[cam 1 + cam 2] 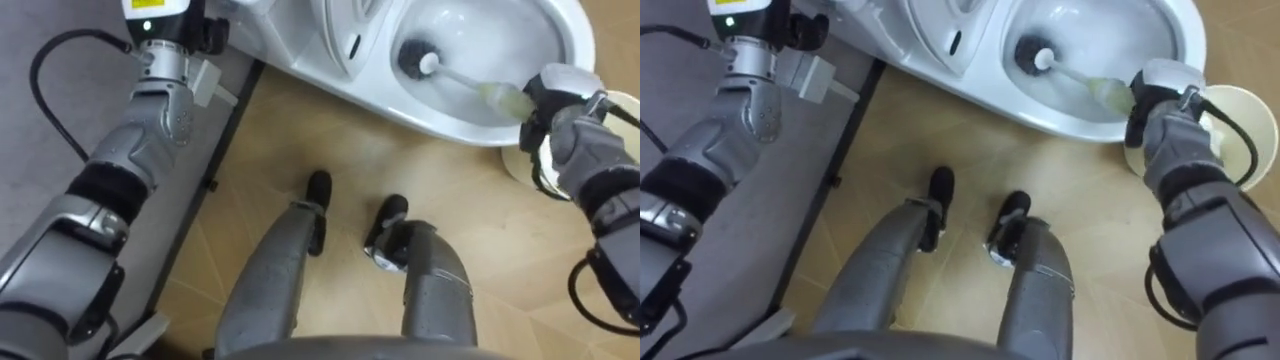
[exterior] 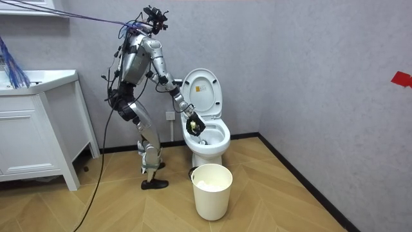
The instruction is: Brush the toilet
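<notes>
Right of the frame, the right hand (image 1: pixel 560 115) grips the toilet brush (image 1: pixel 450 76) by its handle end; it seems light, stiff, probably slippery when wet.

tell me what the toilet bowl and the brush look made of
The toilet bowl: likely glazed white ceramic, by its glossy shine. The brush, gripped in the right hand: probably plastic, with a pale translucent handle and dark bristle head.
</notes>
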### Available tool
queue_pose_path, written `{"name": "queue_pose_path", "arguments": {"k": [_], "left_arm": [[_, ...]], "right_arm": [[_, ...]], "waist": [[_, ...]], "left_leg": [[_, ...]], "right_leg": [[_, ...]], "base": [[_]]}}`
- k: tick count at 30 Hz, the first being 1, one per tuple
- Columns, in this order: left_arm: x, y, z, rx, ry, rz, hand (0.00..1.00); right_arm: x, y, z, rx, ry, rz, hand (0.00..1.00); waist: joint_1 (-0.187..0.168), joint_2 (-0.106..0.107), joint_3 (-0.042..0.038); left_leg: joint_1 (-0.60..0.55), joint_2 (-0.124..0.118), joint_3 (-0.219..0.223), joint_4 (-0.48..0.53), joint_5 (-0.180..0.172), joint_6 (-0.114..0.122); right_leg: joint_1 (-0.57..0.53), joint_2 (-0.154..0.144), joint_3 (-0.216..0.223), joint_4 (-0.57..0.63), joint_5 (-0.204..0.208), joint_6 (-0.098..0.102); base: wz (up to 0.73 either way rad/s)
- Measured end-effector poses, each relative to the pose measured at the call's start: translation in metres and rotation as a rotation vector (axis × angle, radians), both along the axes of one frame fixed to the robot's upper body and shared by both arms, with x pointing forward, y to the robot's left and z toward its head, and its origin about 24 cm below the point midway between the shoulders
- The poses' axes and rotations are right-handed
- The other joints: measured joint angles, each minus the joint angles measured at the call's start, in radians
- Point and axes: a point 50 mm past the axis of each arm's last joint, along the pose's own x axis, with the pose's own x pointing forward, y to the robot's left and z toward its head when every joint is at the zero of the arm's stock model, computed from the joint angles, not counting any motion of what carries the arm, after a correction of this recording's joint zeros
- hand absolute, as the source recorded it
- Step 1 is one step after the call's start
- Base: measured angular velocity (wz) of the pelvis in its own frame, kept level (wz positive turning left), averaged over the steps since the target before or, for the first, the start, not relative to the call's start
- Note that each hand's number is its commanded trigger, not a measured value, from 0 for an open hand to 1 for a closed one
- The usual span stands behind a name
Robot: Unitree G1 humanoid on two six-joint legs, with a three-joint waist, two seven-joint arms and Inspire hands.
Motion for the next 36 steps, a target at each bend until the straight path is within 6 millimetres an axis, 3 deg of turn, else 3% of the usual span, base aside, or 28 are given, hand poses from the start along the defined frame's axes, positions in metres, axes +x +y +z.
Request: {"name": "queue_pose_path", "arguments": {"k": [3, 7, 11, 17, 21, 25, 30, 33, 36], "left_arm": [[-0.007, -0.001, -0.013, -0.006, 0.041, -0.001, 0.0], [-0.013, 0.002, -0.021, -0.013, 0.063, 0.015, 0.0], [-0.02, 0.008, -0.03, -0.03, 0.084, 0.043, 0.0], [-0.022, 0.01, -0.033, -0.101, 0.092, 0.067, 0.0], [-0.022, 0.01, -0.032, -0.101, 0.094, 0.057, 0.0], [-0.02, 0.009, -0.03, -0.1, 0.086, 0.054, 0.0], [-0.012, 0.008, -0.018, -0.099, 0.047, 0.046, 0.0], [-0.008, 0.006, -0.011, -0.097, 0.022, 0.038, 0.0], [-0.007, 0.005, -0.009, -0.087, -0.001, 0.033, 0.0]], "right_arm": [[-0.013, 0.005, -0.013, -0.052, 0.025, 0.041, 1.0], [-0.022, 0.013, -0.02, -0.1, 0.021, 0.104, 1.0], [-0.035, 0.017, -0.03, -0.095, 0.025, 0.121, 1.0], [-0.036, 0.014, -0.033, -0.074, 0.013, 0.11, 1.0], [-0.036, 0.006, -0.035, 0.09, -0.001, -0.029, 1.0], [-0.039, 0.003, -0.043, 0.472, -0.018, -0.354, 1.0], [-0.012, 0.0, -0.018, 0.905, -0.221, -0.645, 1.0], [-0.012, 0.005, -0.022, 1.012, -0.214, -0.696, 1.0], [-0.011, 0.005, -0.021, 1.048, -0.23, -0.732, 1.0]], "waist": [[-0.007, 0.019, -0.0119], [-0.027, 0.031, -0.0215], [-0.047, 0.031, -0.026], [-0.051, 0.033, -0.0293], [-0.052, 0.034, -0.0299], [-0.051, 0.024, -0.0276], [-0.064, 0.003, -0.0202], [-0.063, -0.021, -0.0146], [-0.068, -0.026, -0.0124]], "left_leg": [[0.026, 0.011, 0.001, -0.006, -0.009, 0.001], [0.046, 0.012, 0.005, -0.026, -0.009, 0.001], [0.075, 0.016, 0.02, -0.048, -0.009, 0.001], [0.086, 0.025, 0.043, -0.053, -0.009, 0.001], [0.085, 0.027, 0.045, -0.049, -0.009, 0.001], [0.081, 0.022, 0.059, -0.047, -0.007, 0.004], [0.051, 0.007, 0.076, -0.031, 0.002, 0.012], [0.046, 0.012, 0.074, -0.03, 0.002, 0.012], [0.034, 0.01, 0.077, -0.026, 0.004, 0.016]], "right_leg": [[0.04, 0.012, -0.012, -0.033, 0.006, 0.0], [0.055, 0.022, 0.002, -0.053, 0.009, 0.006], [0.073, 0.025, 0.015, -0.065, 0.011, 0.007], [0.073, 0.03, 0.031, -0.065, 0.016, 0.003], [0.073, 0.022, 0.027, -0.06, 0.018, 0.001], [0.053, 0.013, 0.044, -0.03, 0.015, 0.003], [-0.006, -0.006, 0.084, 0.025, 0.003, 0.007], [-0.006, -0.001, 0.084, 0.02, 0.009, 0.005], [-0.018, -0.001, 0.085, 0.021, 0.015, 0.01]], "base": [[-0.06], [-0.04], [-0.07], [-0.11], [-0.01], [-0.05], [-0.03], [0.0], [0.0]]}}
